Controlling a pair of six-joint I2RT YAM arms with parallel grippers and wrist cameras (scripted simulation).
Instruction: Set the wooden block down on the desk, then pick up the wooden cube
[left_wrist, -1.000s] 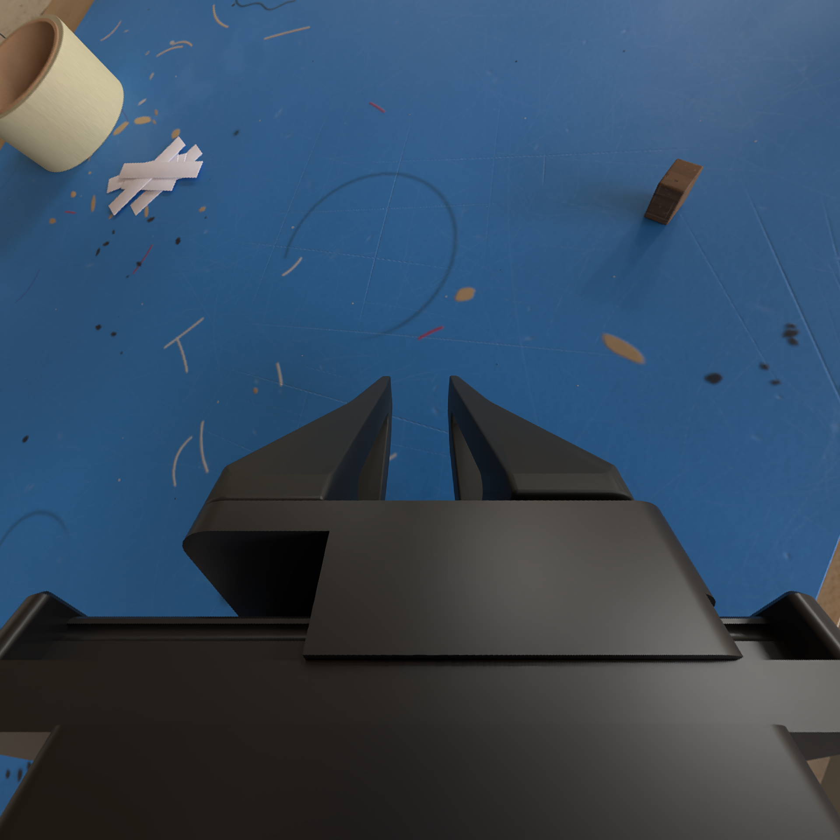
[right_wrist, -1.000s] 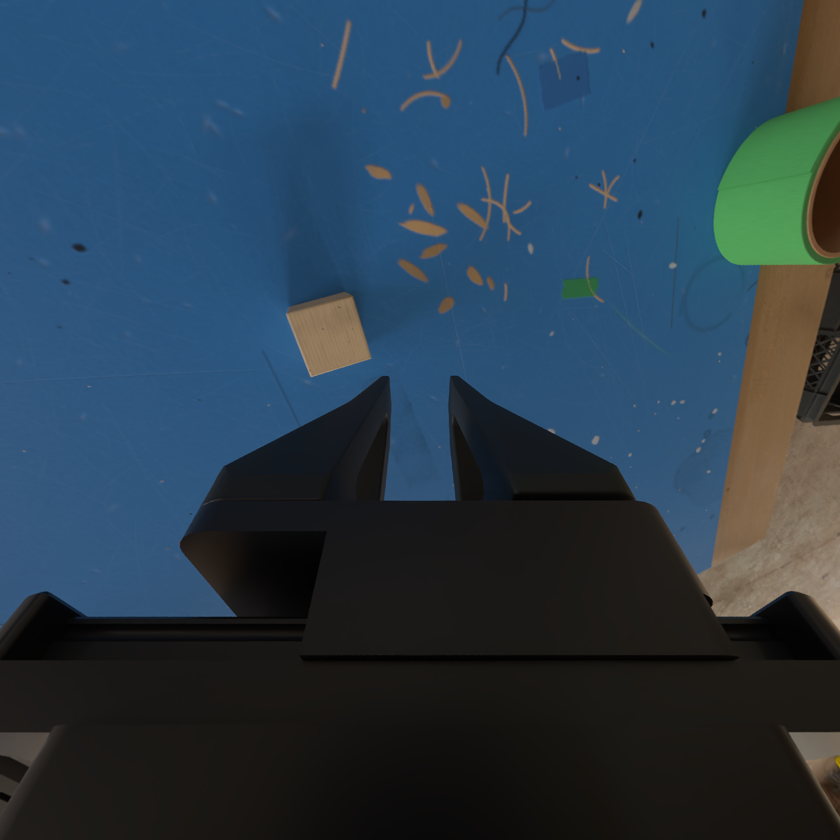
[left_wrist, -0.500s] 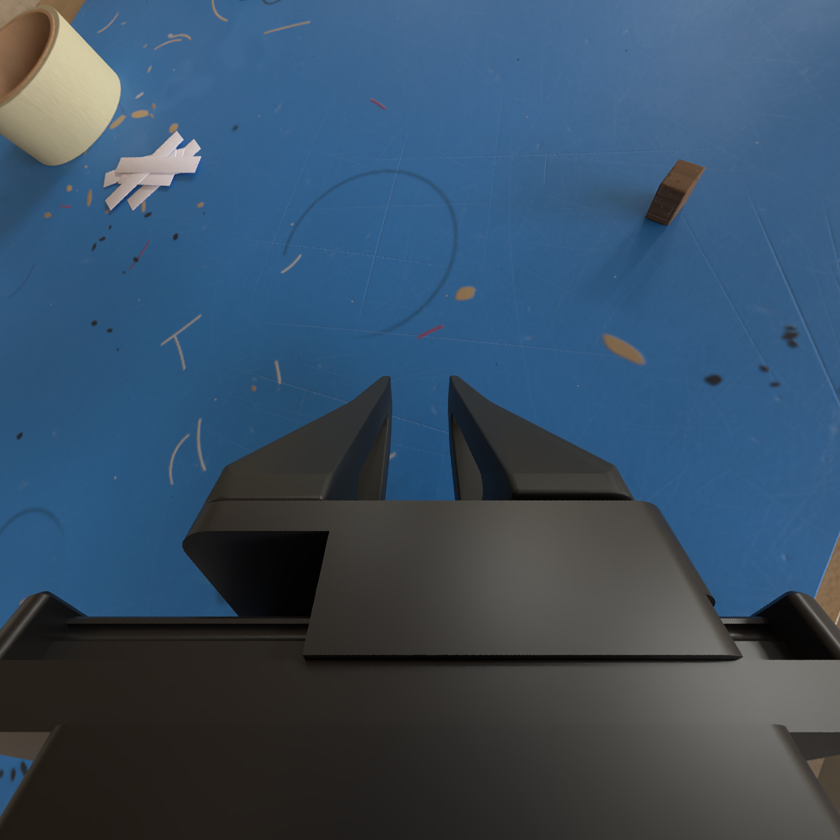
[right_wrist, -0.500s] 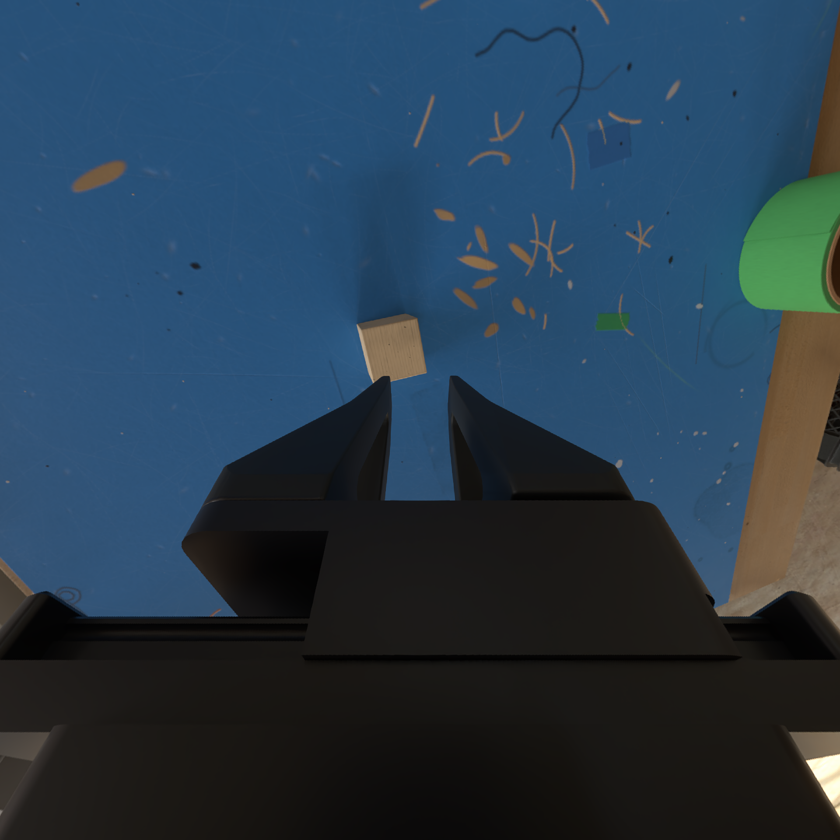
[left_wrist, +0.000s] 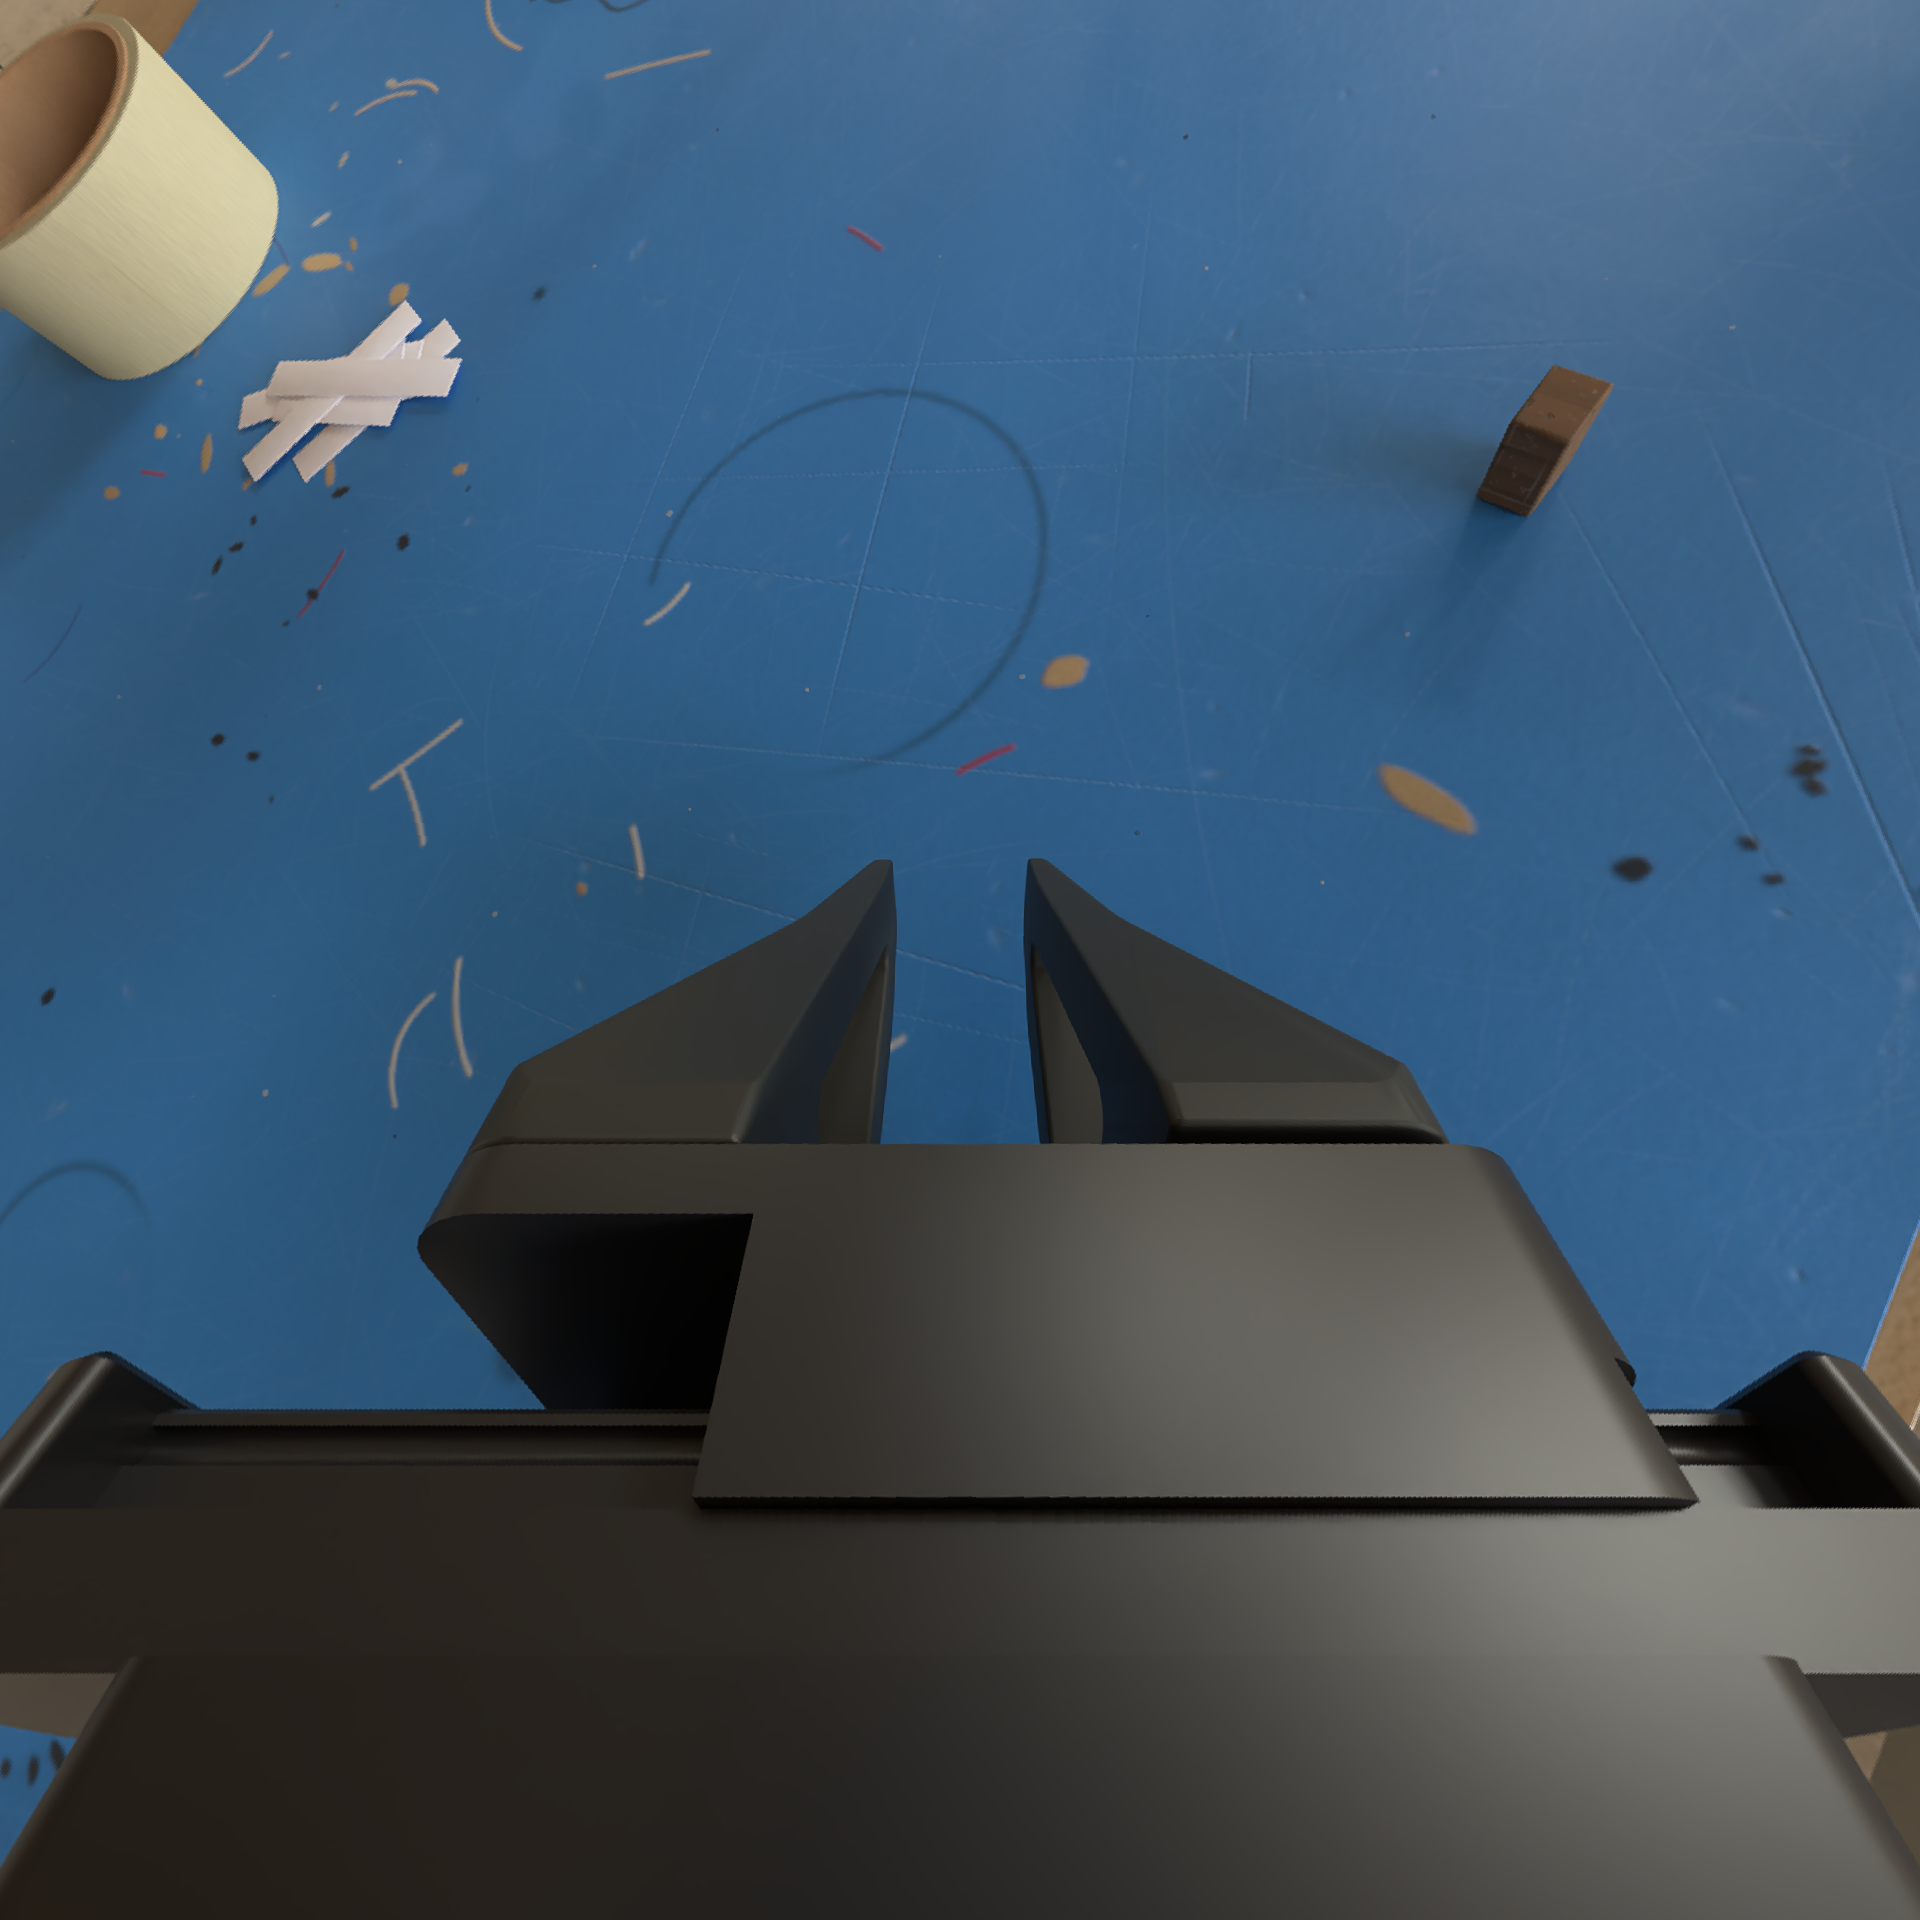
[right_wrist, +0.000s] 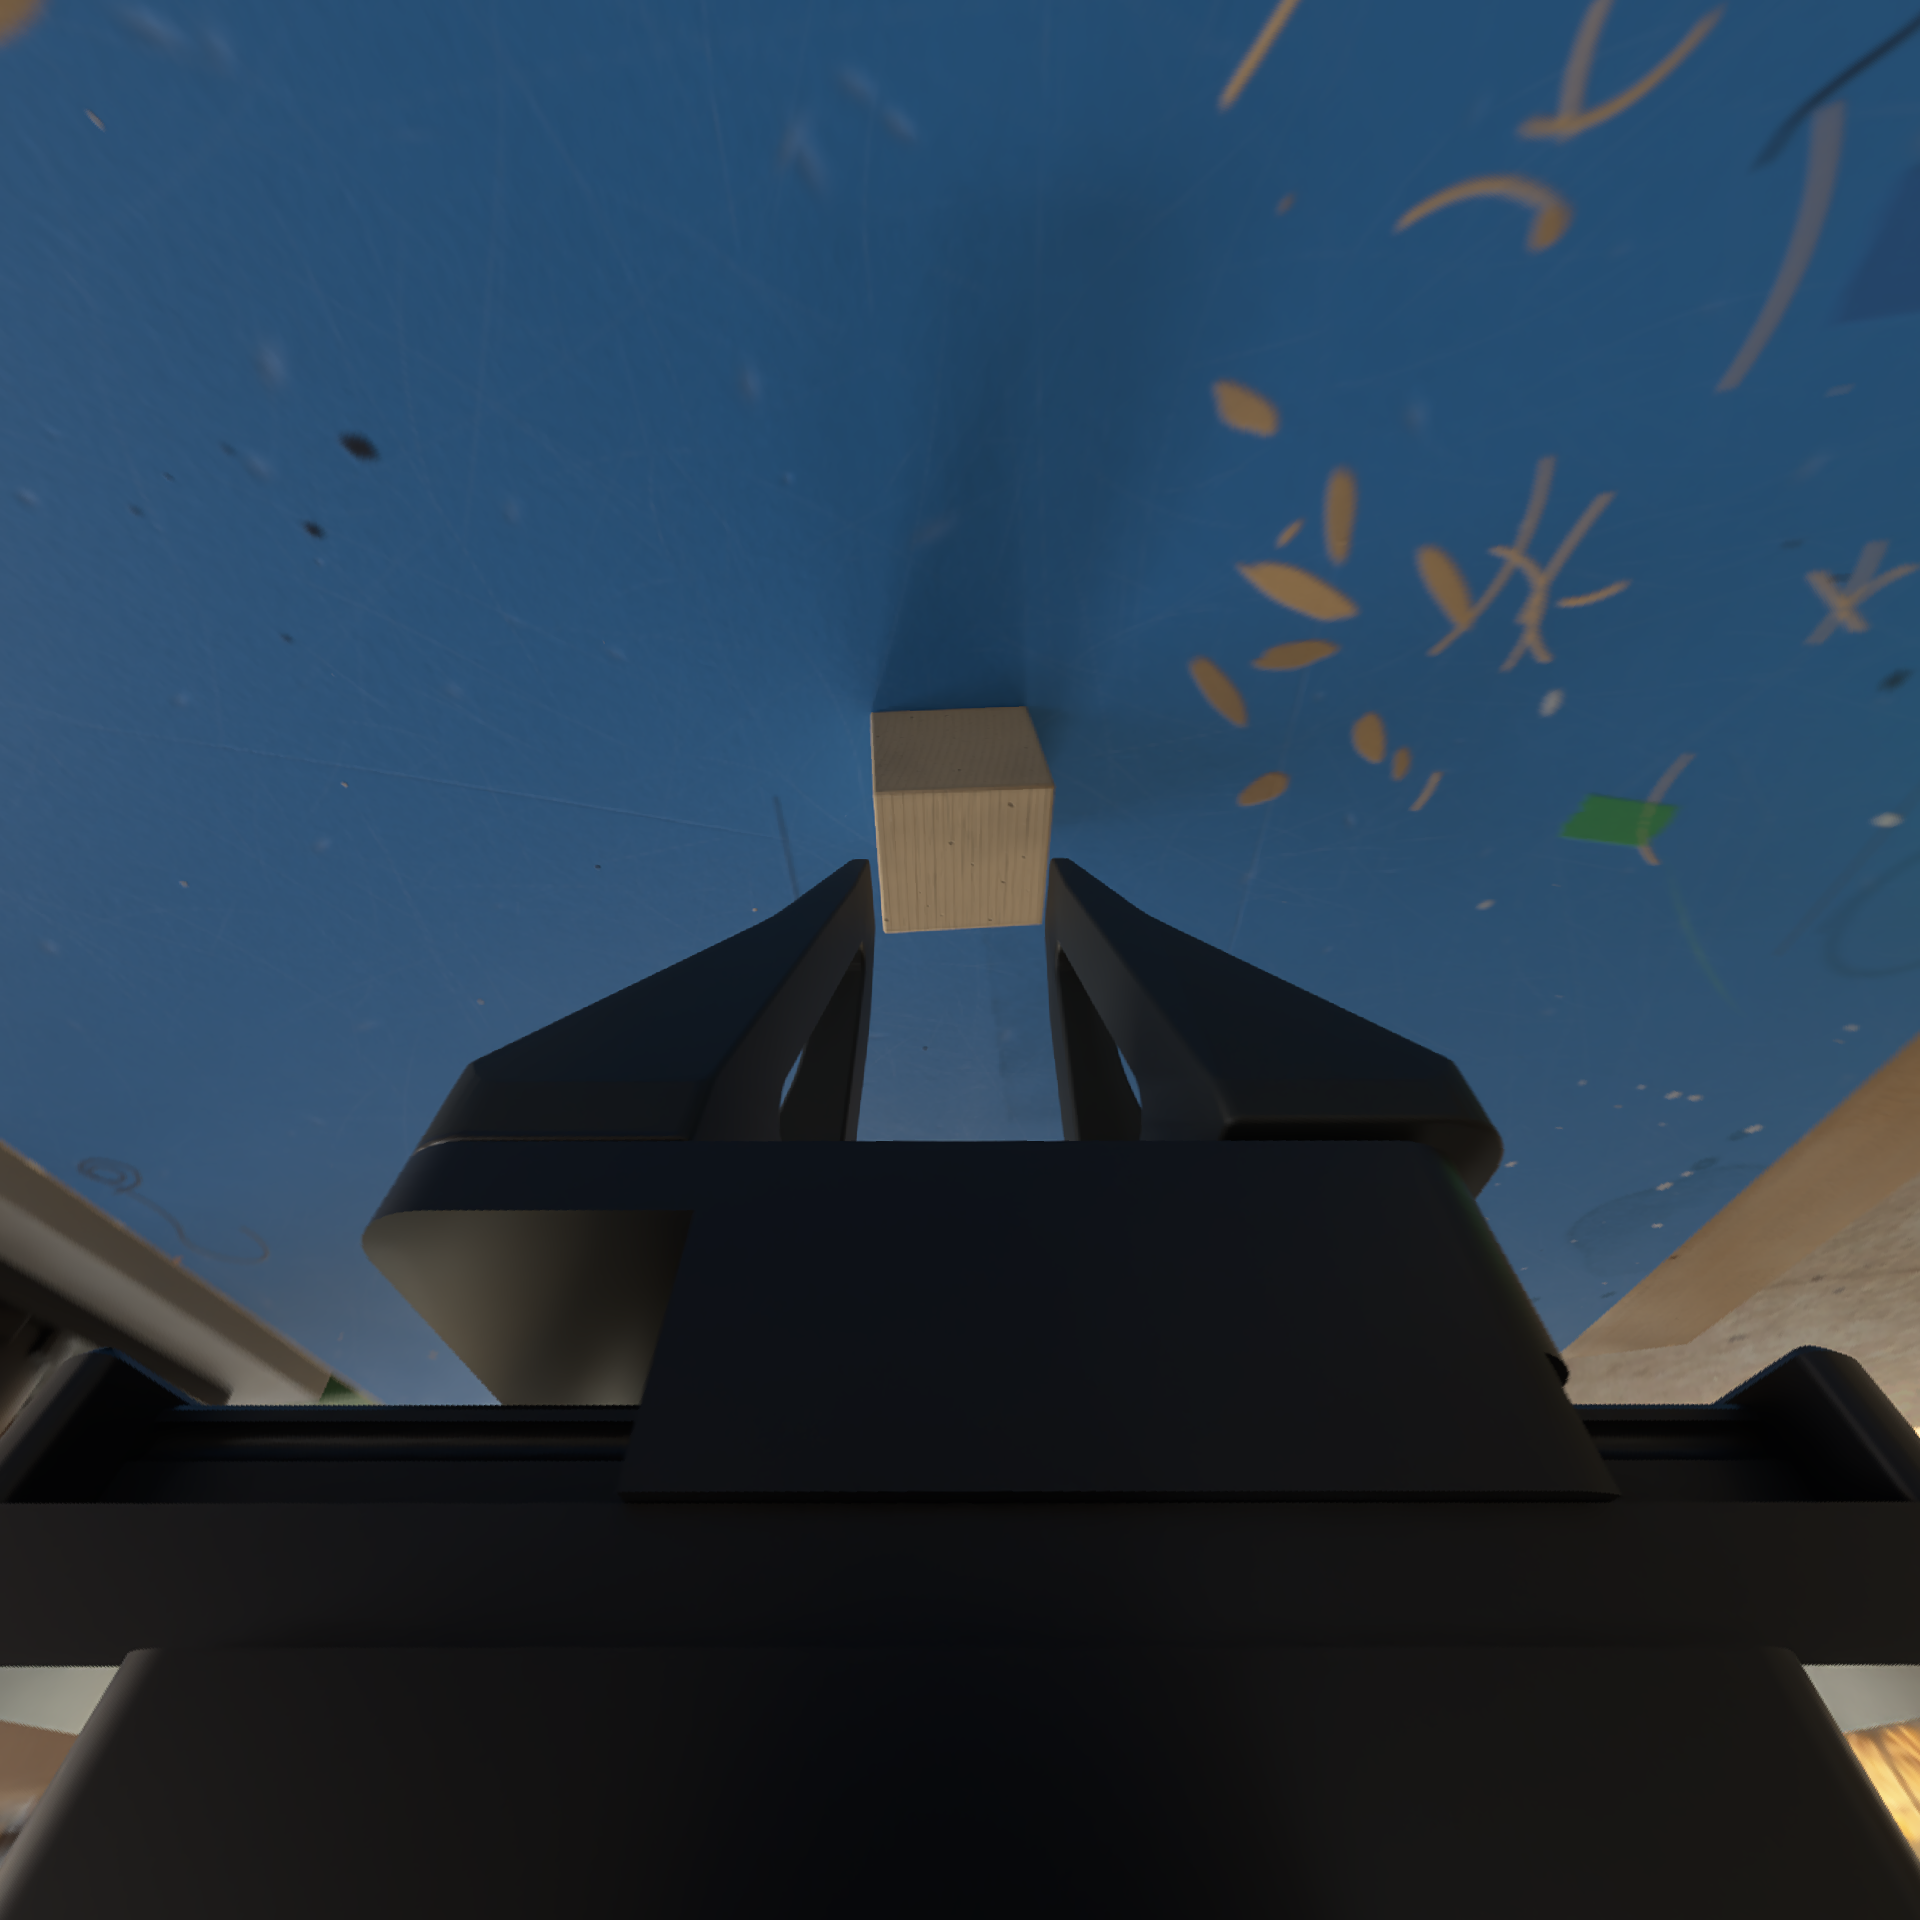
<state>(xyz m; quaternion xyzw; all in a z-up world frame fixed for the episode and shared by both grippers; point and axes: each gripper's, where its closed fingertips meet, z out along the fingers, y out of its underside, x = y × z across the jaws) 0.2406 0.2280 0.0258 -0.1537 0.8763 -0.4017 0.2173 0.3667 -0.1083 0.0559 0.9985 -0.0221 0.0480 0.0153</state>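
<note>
The light wooden cube (right_wrist: 958, 821) sits on the blue mat (right_wrist: 520, 520), its near part between the tips of my right gripper (right_wrist: 960, 868). Both fingers lie flush against its left and right sides, so the gripper is shut on it, low over the mat. A dark brown wooden block (left_wrist: 1543, 442) lies alone on the mat at the far right in the left wrist view. My left gripper (left_wrist: 959, 868) hovers above the mat with its jaws close together and nothing between them, well short and left of the dark block.
A cream tape roll (left_wrist: 135, 239) lies at the far left, with white paper strips (left_wrist: 348, 400) beside it. Wood shavings and a green scrap (right_wrist: 1616, 821) litter the mat right of the cube. The wooden desk edge (right_wrist: 1714, 1226) runs at the near right.
My right gripper has dropped low and moved left over the cube. Its jaws have spread to the cube's width and now hold its sides. The left gripper has barely moved.
</note>
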